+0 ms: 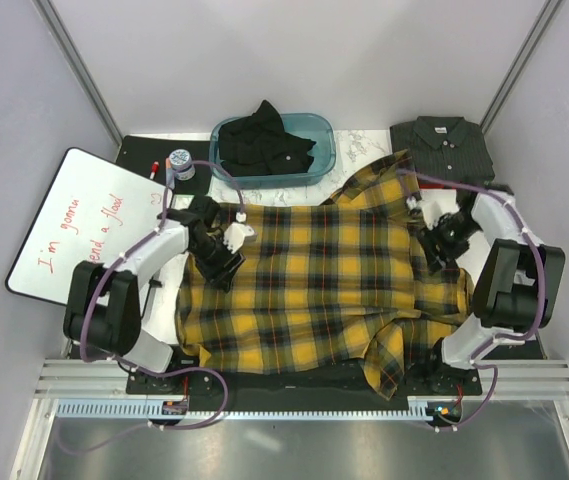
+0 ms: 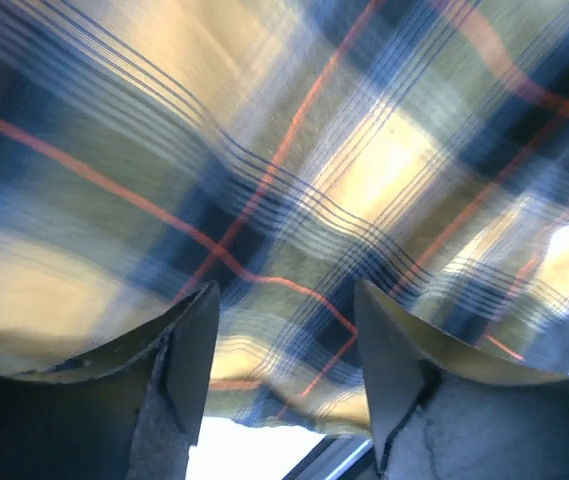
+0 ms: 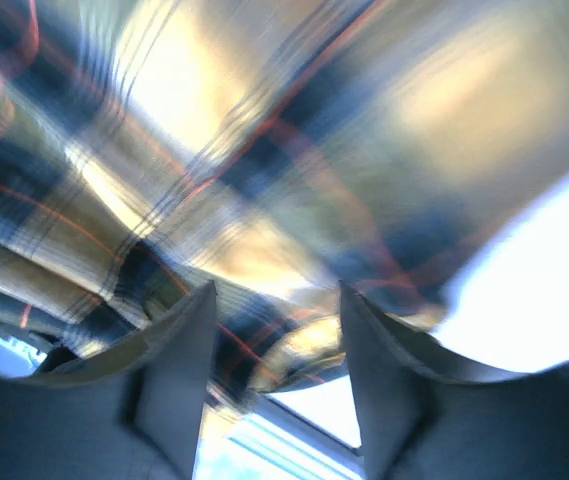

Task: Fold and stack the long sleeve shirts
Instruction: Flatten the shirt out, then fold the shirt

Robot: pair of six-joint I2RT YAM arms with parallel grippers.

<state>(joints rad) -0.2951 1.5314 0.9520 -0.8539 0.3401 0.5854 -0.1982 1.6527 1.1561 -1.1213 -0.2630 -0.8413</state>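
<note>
plaid shirt lies spread across the table's middle, the charcoal shirt folded at the far right corner. left claw and right claw both gape over its far side edges. it seems folding is starting; next, pinch those edges.

We see the yellow-and-black plaid shirt, crossed by thin red lines, spread wide and mostly flat just on the near side of the teal tub. It is rumpled along its right side. One sleeve reaches up toward the tub's right end, and a bunched part trails toward us at the shirt's near right corner. The plain black shirt lies crumpled inside the tub, heaped toward its left. The dark charcoal shirt, with pale buttons, lies folded flat just right of the tub, collar on the far side.
</note>
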